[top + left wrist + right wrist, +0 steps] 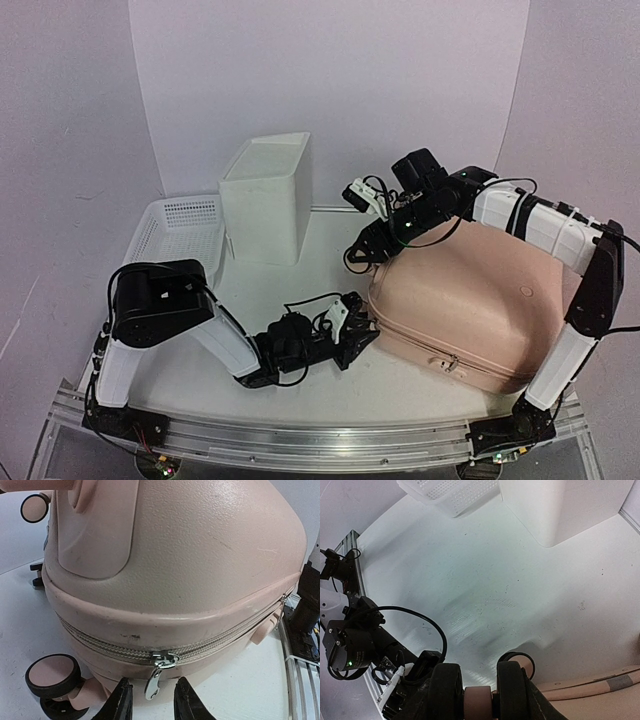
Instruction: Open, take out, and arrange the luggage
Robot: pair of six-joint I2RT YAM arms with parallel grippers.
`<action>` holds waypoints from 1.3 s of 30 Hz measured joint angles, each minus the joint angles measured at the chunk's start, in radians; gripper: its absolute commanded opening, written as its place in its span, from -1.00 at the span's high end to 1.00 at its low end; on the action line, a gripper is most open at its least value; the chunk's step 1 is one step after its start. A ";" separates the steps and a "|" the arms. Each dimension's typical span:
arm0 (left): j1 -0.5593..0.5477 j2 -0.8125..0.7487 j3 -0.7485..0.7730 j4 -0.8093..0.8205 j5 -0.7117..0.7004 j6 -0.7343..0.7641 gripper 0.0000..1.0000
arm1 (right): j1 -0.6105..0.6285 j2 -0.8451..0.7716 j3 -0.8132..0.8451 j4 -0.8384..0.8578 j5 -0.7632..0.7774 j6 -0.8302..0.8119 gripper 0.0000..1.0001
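The luggage (470, 300) is a peach-pink hard-shell suitcase lying flat and zipped shut on the right of the table. In the left wrist view its shell (190, 555) fills the frame. A silver zipper pull (153, 680) hangs from the seam between my left gripper's open fingers. My left gripper (355, 335) (152, 702) sits low at the suitcase's near-left corner, next to a caster wheel (50, 674). My right gripper (358, 258) (479, 692) is at the far-left corner. It is shut on a pink caster part, with another wheel (520, 661) just behind.
A white plastic box (268, 195) (560, 505) stands at the back centre. A white mesh basket (180, 230) (455, 492) lies to its left. A second zipper pull (452, 363) sits on the suitcase's near edge. My left arm (365, 640) lies low across the front.
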 measured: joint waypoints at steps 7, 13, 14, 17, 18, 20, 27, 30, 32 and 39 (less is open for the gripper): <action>-0.005 -0.002 0.009 -0.023 -0.010 0.003 0.65 | 0.000 0.000 0.000 0.000 0.000 0.000 1.00; -0.013 -0.013 0.019 -0.064 -0.042 -0.006 0.89 | -0.001 0.000 0.000 0.009 0.005 0.003 1.00; -0.014 -0.016 0.020 -0.072 -0.048 -0.005 0.93 | -0.001 0.000 0.000 0.011 0.008 0.003 1.00; -0.018 -0.027 0.021 -0.099 -0.066 -0.003 1.00 | 0.001 0.000 0.000 0.015 0.016 0.005 1.00; -0.018 -0.030 0.021 -0.105 -0.071 -0.003 1.00 | 0.003 0.000 0.000 0.016 0.019 0.004 1.00; -0.020 -0.036 0.021 -0.113 -0.085 -0.003 1.00 | 0.005 0.000 0.000 0.017 0.021 0.005 1.00; -0.021 -0.082 0.004 -0.165 -0.149 0.061 1.00 | 0.004 -0.012 -0.035 0.055 -0.010 -0.031 1.00; -0.011 -0.101 -0.024 -0.169 -0.153 0.082 1.00 | 0.001 -0.042 -0.087 0.082 -0.079 -0.084 1.00; 0.013 -0.111 -0.045 -0.170 -0.143 0.085 1.00 | 0.000 -0.060 -0.113 0.072 -0.150 -0.121 1.00; 0.052 -0.137 -0.059 -0.201 0.006 0.122 1.00 | 0.004 -0.112 -0.163 0.018 -0.240 -0.254 1.00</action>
